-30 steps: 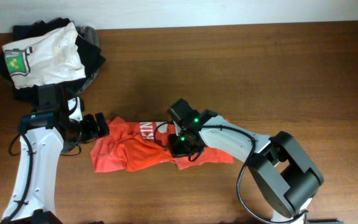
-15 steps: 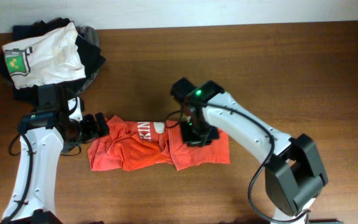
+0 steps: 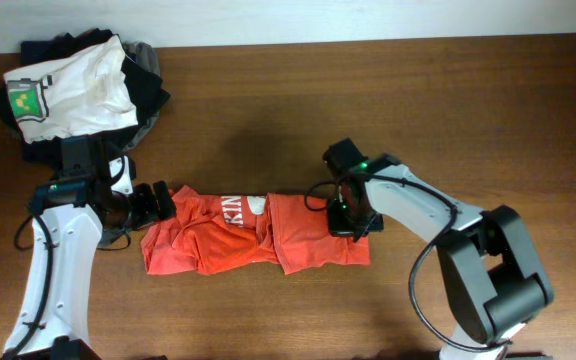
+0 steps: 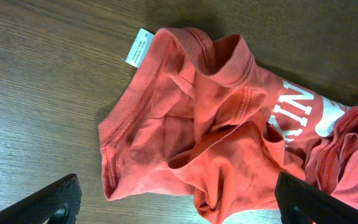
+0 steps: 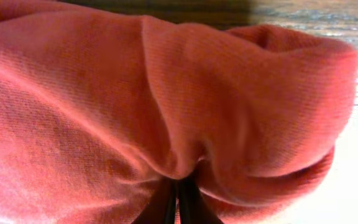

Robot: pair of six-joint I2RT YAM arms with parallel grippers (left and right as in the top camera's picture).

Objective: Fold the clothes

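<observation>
The red-orange T-shirt lies crumpled in a long band across the table's middle, white lettering partly showing. In the left wrist view its collar and white neck tag face up. My left gripper is open just left of the collar, its fingers wide apart over the shirt's edge, holding nothing. My right gripper is shut, on top of the shirt's right end. In the right wrist view its fingertips press on a bunched fold of red cloth.
A pile of black and grey garments with a white T-shirt bearing a green-yellow print on top sits at the back left corner. Bare wooden table spreads behind and right of the shirt.
My right gripper has moved to the right over the shirt's right part, which lies about as before. The left arm has not moved.
</observation>
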